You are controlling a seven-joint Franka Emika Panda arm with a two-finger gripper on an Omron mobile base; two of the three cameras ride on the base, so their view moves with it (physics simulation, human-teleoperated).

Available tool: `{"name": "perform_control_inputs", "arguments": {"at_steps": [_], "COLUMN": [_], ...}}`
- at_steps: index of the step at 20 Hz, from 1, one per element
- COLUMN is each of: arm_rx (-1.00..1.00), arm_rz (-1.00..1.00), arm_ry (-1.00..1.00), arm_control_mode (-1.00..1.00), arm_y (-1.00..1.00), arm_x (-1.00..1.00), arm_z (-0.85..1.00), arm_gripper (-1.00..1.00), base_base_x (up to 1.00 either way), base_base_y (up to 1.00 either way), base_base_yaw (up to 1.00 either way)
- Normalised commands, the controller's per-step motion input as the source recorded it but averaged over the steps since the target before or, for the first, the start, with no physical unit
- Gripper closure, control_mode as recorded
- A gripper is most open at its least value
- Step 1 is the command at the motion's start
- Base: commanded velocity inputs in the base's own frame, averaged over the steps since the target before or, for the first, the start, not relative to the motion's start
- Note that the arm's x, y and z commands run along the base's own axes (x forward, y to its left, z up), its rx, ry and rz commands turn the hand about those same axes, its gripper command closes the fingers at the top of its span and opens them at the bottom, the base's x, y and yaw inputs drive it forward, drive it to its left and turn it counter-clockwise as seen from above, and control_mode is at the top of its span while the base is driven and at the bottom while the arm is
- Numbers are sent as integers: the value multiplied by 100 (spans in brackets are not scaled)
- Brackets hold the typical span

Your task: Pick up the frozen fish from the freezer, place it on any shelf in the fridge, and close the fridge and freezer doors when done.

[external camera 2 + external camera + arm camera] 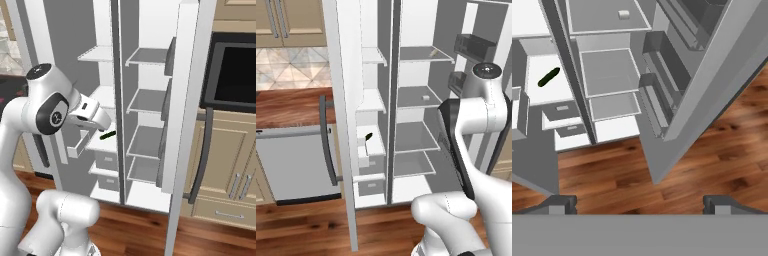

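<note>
Still pre-grasp: gripper (640,202) spread, empty; next reach into freezer (372,100) for the fish (548,77).

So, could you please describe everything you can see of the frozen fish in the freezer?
The frozen fish is a small, dark, slender, elongated shape, nearly black; finer detail is too small to tell. It lies flat and slanted on a short white freezer shelf, in the narrower compartment, just beside the grey divider. Only the shelf touches it. White drawers sit below that shelf.
</note>
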Motion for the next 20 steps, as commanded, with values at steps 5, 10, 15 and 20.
{"name": "perform_control_inputs", "arguments": {"at_steps": [5,10,15,20], "arm_rx": [0,0,0,-8], "arm_rz": [0,0,0,0], "arm_ry": [0,0,-4,-25], "arm_control_mode": [-100,-100,-100,-100], "arm_y": [0,0,20,96], "arm_x": [0,-1,-21,-51], "arm_z": [0,0,2,16], "arm_gripper": [-100,-100,-100,-100], "base_base_x": [-9,0,0,0], "base_base_y": [0,0,0,0], "base_base_yaw": [0,0,0,0]}}
